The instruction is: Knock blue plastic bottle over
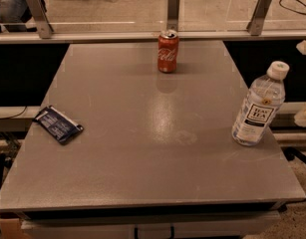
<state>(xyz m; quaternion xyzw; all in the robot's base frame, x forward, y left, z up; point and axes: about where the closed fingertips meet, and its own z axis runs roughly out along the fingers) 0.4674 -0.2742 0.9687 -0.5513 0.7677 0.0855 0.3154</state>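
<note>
The gray table (142, 168) fills most of the frame, and the blue plastic bottle (258, 106) stands on its base at the middle right, close to the right edge of the table. It is not lying down; its white screw cap (278, 69) is on top and sits a little more to the right than the base. The white label (257, 115) with dark lettering faces the camera. The gripper (305, 114) shows only as pale parts at the right border of the frame, just beside the bottle but apart from it, with another pale piece higher up on the same border. Little of it is in view, but it is spread wide. A red Coca-Cola can (168, 51) stands upright at the upper middle, near the far edge of the table and well apart from the bottle. A dark blue snack packet (58, 124) lies flat at the middle left, by the left edge of the table. Behind the table, a low rail with three metal posts (173, 10) runs across the top of the frame.
</note>
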